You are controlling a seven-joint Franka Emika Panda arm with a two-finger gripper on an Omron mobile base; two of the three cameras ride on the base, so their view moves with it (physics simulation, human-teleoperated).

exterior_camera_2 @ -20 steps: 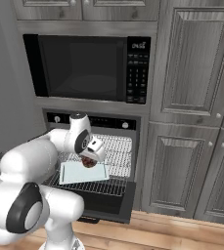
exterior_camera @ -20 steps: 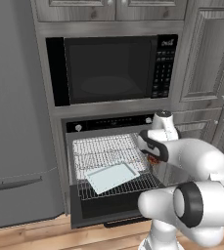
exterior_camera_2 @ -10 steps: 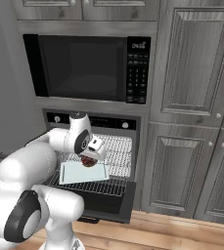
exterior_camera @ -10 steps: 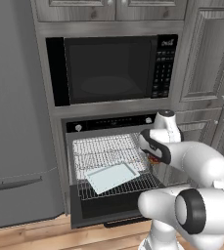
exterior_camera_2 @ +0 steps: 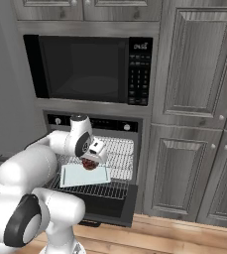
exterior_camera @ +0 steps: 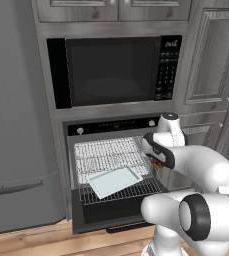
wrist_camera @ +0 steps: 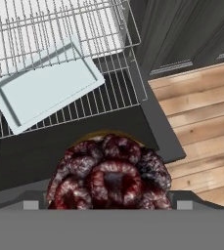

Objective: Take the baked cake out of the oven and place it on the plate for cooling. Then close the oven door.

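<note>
Two wire racks [exterior_camera: 113, 155] fill the open oven [exterior_camera: 111, 170] above wood flooring [wrist_camera: 201, 117]; the end effector [exterior_camera_2: 90, 161] grips the baked cake [wrist_camera: 108, 173].

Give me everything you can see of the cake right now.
The baked cake is a small round dark reddish-brown ring of glossy lumps with a dimple in the middle. It sits in the gripper, whose jaws stand wide around it; the hand view has it close up between the finger tips. It is outside the oven cavity, held in front of the pulled-out wire rack and pale square tray, touching neither. Its underside is hidden.
</note>
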